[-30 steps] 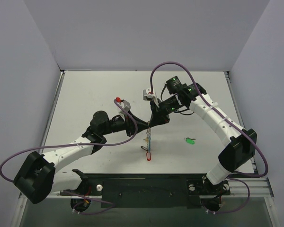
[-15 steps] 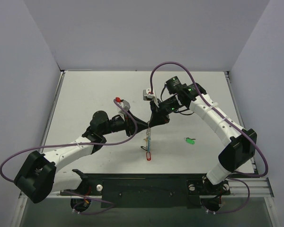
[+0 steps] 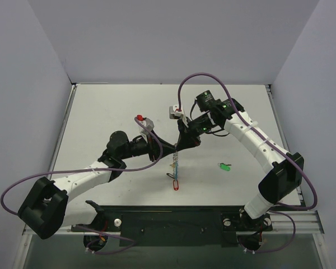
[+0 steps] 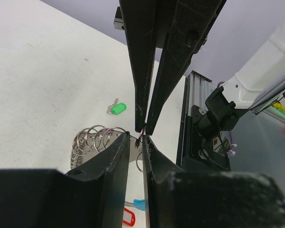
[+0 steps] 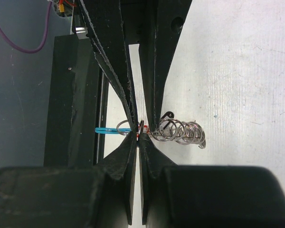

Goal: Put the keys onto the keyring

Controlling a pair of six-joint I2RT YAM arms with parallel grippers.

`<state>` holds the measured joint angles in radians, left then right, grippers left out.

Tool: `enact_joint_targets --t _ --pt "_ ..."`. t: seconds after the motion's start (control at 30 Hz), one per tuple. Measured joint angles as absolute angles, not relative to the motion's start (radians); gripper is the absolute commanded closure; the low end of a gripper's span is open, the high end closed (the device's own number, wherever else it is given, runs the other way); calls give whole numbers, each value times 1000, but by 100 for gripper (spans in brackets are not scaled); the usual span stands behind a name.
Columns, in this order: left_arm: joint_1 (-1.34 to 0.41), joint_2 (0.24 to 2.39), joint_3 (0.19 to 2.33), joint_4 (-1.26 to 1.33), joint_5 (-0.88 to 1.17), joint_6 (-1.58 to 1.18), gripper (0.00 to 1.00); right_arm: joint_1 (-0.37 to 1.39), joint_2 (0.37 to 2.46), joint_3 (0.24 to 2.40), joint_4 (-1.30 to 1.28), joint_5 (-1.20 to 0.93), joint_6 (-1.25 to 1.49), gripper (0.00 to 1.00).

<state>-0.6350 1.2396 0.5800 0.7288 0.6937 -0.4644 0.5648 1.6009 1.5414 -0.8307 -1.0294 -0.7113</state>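
Basically nothing moved over last second, both arms frozen tip to tip. Right gripper [image 5: 138, 140] pinched fully shut on keyring [image 3: 175, 162] wire. Left gripper [image 4: 137, 142] slightly parted round same wire, can't tell if gripping. Keyring dangles below tips. Green key [image 3: 224, 166] lies well apart on table [image 3: 112, 106], unthreaded. Looks stalled.

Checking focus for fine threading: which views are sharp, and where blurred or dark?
Top external: evenly lit, sharp, keyring tiny. Left wrist: left gripper fingers dark, blurred; green key clear. Right wrist: right gripper fingers blurred black, keyring coils sharp.
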Motion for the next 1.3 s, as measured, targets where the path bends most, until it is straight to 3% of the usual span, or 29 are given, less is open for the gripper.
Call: enact_joint_targets --t 0.17,0.23,0.4,0.43,0.47,0.53,0.6,1.07,1.3 --pt "-634 1247 579 744 702 -474 82 565 1601 1541 -831 -1029 -711 100" --pt "-634 1251 577 757 708 -484 100 565 1601 1541 -831 -1029 -711 100" --pt "-633 1255 569 783 719 -495 100 564 1601 1541 -831 -1029 -708 99" --pt "-633 1255 566 789 718 -495 100 564 1601 1541 -831 -1029 -708 89" --pt "-633 1254 561 797 713 -494 100 564 1601 1541 -830 -1029 -705 69" --pt "-633 1241 545 804 700 -489 100 561 1601 1541 -830 -1037 -691 47" --pt "-633 1211 518 798 688 -477 100 547 1600 1541 -826 -1059 -680 40" --pt "-620 1005 506 655 757 -260 100 294 1374 1430 -816 -1116 -692 33" --pt "-530 1029 542 615 793 -327 100 192 1364 1337 -814 -1033 -709 33"
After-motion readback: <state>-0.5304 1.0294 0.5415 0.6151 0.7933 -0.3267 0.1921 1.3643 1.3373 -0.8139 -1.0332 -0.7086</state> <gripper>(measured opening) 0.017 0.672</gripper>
